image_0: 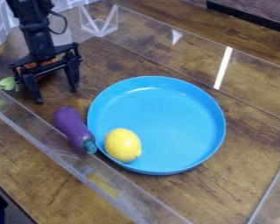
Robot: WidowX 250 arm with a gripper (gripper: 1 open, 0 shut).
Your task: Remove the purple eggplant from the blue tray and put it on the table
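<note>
The purple eggplant (73, 128) lies on the table (166, 61) just outside the left rim of the blue tray (166, 114), its teal stem end pointing toward the tray's near edge. My gripper (53, 90) hangs point-down a little beyond and left of the eggplant. Its dark fingers (73, 81) stand wide apart and open, with an orange carrot between them and low over the wood.
A yellow lemon (122, 144) rests inside the tray at its near left rim. A small green thing (6, 84) peeks out left of the gripper. A clear plastic wall (60, 162) runs along the table's front left side.
</note>
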